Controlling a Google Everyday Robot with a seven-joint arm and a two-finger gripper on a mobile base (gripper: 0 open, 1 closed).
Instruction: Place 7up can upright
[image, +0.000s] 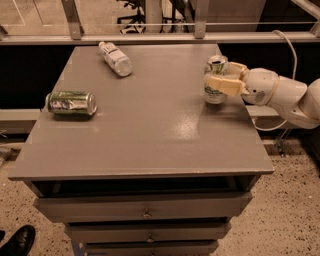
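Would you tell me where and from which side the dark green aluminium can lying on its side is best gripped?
Probably grip the dark green can across its mid-body, from above: it lies on its side, ends pointing left and right. The gripper is at the right edge of the grey table, clasping the white 7up can.

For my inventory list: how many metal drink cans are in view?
2. A dark green aluminium can lies on its side near the table's left edge. A white-and-green aluminium 7up can stands upright at the right edge, gripped by the robot's hand.
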